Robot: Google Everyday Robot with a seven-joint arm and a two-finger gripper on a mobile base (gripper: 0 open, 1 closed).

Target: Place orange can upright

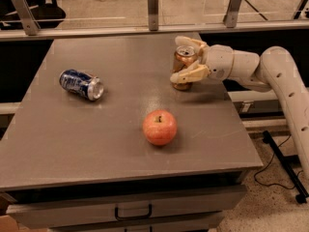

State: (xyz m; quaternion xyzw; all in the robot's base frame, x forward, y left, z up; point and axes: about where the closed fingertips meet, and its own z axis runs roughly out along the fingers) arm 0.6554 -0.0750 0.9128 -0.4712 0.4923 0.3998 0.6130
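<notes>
Your gripper (176, 59) reaches in from 3 o'clock, and its two fingers are open around the orange can (183, 64), one behind the rim, one across the lower front. The can stands upright at about 1 o'clock on the table (120, 144), its base looking down on the surface. It has a copper-orange body and a silver top with the opening facing up. The apple (159, 127) sits toward 6 o'clock. The blue can (81, 84) lies on its side at 9 o'clock.
</notes>
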